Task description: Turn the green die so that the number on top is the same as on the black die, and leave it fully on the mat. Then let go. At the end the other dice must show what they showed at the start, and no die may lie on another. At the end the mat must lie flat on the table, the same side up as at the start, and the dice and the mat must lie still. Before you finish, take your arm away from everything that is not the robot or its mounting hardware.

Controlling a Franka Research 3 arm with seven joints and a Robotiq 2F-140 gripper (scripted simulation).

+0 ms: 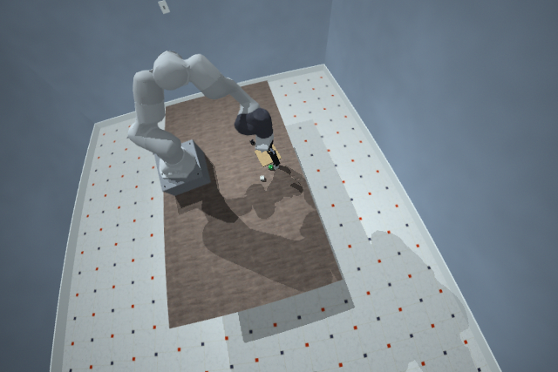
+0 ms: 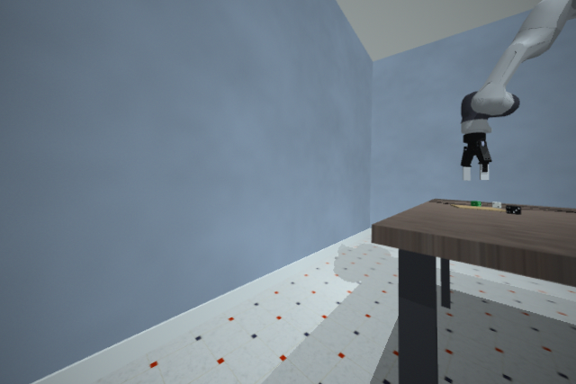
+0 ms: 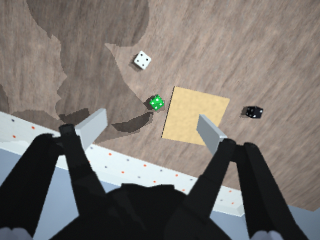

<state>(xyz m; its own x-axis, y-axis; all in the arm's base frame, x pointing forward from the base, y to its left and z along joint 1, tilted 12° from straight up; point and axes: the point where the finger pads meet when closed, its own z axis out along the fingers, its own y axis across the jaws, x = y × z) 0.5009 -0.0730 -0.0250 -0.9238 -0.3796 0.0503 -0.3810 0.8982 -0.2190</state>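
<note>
The green die (image 1: 270, 166) (image 2: 475, 203) (image 3: 157, 102) lies on the table just beside the mat's edge, off the mat; it shows several pips on top, too small to count surely. The tan mat (image 1: 263, 158) (image 2: 479, 207) (image 3: 192, 107) lies flat. The black die (image 1: 252, 142) (image 2: 513, 209) (image 3: 254, 112) lies on the table beyond the mat's opposite side; its top number is too small to read. My gripper (image 2: 475, 173) (image 3: 152, 119) is open and empty, high above the mat and the green die.
The white die (image 1: 261, 178) (image 2: 497, 204) (image 3: 142, 60) lies on the table near the green die, on the side away from the black die. The brown table (image 1: 216, 133) (image 2: 418, 226) (image 3: 280, 65) has a long edge close to the mat. Arm shadows fall around the dice.
</note>
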